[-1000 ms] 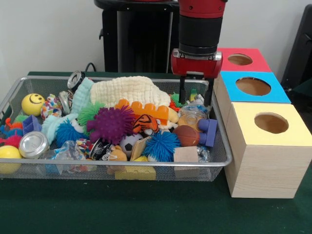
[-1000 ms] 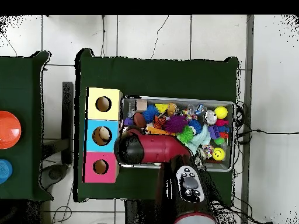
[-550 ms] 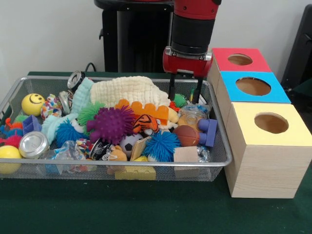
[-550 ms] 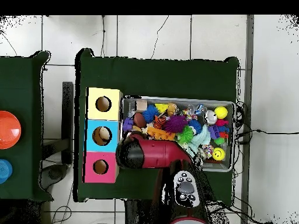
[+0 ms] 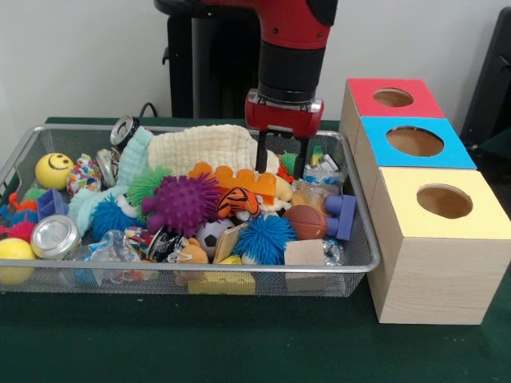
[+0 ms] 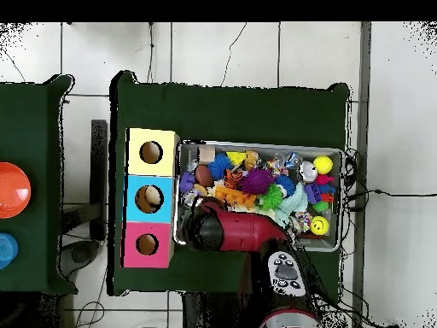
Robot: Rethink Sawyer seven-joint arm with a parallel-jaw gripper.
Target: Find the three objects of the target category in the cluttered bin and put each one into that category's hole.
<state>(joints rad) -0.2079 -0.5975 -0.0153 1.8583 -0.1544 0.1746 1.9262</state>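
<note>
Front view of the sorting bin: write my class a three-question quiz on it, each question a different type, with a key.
1. True or false: the gripper hangs over the yellow box.
2. Which box is farthest from the camera? A red B blue C yellow
3. Fill in: the purple spiky ball lies in the wire ____.

Key: 1 false, it is over the bin, beside the cream cloth. 2 A, the red box. 3 bin.
</note>
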